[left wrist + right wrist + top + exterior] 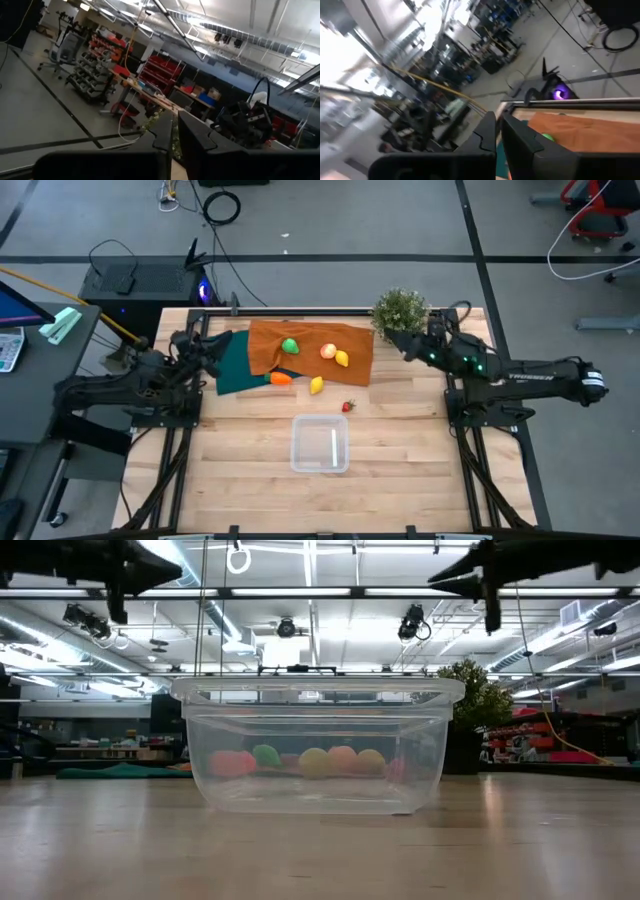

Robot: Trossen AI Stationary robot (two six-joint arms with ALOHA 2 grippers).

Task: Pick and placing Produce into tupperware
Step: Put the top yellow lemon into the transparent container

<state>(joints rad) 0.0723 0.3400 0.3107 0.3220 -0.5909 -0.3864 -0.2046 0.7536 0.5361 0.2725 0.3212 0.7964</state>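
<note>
The produce lies at the table's far middle. A green round one (289, 346), a pale apple (327, 351) and a lemon (342, 359) rest on an orange cloth (310, 340). A carrot (282, 378) lies on the edge of a dark green cloth; a second lemon (316, 386) and a strawberry (348, 407) lie on the wood just nearer. The clear tupperware (320, 444) stands with nothing in it near the front middle, filling the low view (315, 745). My left gripper (222, 345) (175, 120) hangs shut above the cloth's left end. My right gripper (385, 335) (498, 122) hangs shut above its right end. Neither holds anything.
A bushy potted plant (400, 308) stands at the far right, close behind my right gripper. A dark green cloth (232, 368) lies under the orange cloth's left end. Bare wood (400, 450) surrounds the tupperware.
</note>
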